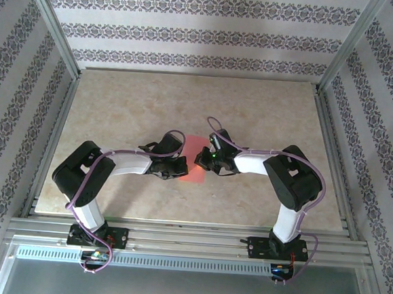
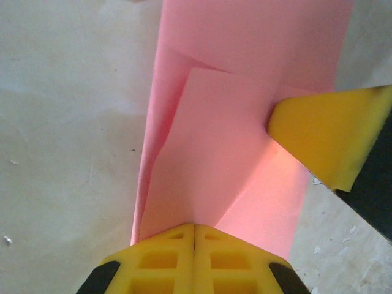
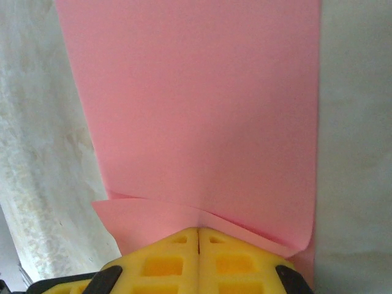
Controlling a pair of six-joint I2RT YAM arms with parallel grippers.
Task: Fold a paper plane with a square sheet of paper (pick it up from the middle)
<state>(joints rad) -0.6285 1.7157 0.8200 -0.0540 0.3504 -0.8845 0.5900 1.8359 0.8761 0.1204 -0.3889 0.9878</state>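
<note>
My left gripper [image 2: 195,229]: jaws nearly closed, tips down on the near edge of the square sheet of paper [image 2: 184,202], most likely pinching it. Beyond my tips: a folded flap [image 2: 223,128]. Farther, my right gripper [image 3: 198,233]: closed likewise, pressing the opposite edge. Step, I judge: early creasing. Next: press along the fold without dragging the sheet.

A beige marbled worktop [image 1: 138,108] lies in the middle. Patterned wallpaper [image 1: 205,35] stands at 12, 9 and 3 o'clock. An aluminium rail [image 1: 189,240] runs along 6 o'clock, with a slotted strip [image 1: 174,262] just below it.
</note>
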